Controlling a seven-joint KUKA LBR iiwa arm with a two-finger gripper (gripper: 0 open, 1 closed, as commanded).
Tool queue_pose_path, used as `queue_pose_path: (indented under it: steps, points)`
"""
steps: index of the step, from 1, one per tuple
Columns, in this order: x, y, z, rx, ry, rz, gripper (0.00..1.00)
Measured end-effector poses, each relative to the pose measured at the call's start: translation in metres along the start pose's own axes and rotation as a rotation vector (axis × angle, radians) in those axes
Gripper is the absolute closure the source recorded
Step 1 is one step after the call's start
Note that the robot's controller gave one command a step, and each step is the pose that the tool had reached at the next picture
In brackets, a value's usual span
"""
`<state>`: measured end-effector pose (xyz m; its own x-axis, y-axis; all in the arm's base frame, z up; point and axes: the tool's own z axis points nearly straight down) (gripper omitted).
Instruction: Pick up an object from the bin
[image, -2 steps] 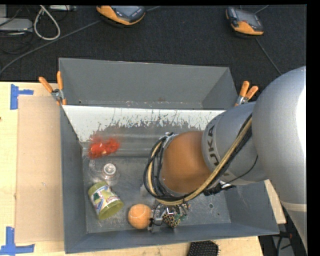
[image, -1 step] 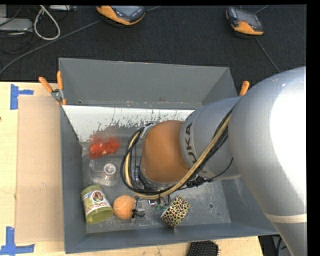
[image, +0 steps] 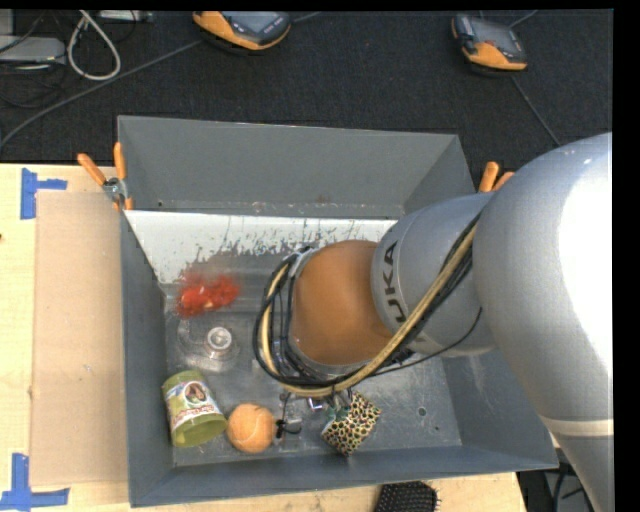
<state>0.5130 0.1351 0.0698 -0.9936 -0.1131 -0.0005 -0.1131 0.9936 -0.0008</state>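
Camera view looks down on the grey bin (image: 290, 160), where the arm comes in from the right and its wrist, wrapped in an orange cover (image: 335, 300) with cables (image: 268, 325) looped round it, hangs low over the near half of the floor. The tool (image: 295, 418) sits close to the front wall, in the gap between an orange ball (image: 250, 428) just to its left in the view and a leopard-print piece (image: 350, 425) just to its right. Whether it is open or closed I cannot tell, since the wrist hides most of it, and nothing can be seen held in it. Neither neighbour is clearly the one being gone for; the ball looks marginally closer. Further left a green tub (image: 193, 407) with a printed label lies on its side. Behind it are a clear plastic piece (image: 215, 343) and a small red thing (image: 208, 293), well apart from the tool. To do this step well, I would settle on one target before descending further. A ball will likely roll off if it is caught off-centre, so the tool should straddle its widest part and close squarely. The leopard-print piece looks soft and would probably forgive a looser pinch. The front wall is close, so the approach ought to be straight down, with a vertical lift afterwards to avoid dragging against the tub or the wall.
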Motion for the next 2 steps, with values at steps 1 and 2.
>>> queue_pose_path:
  steps: [1, 2]
  points:
    - [0.020, 0.002, 0.000, 0.000, 0.000, 0.045, 0.00]
    - [0.018, 0.040, 0.000, -0.001, -0.004, -0.138, 0.00]
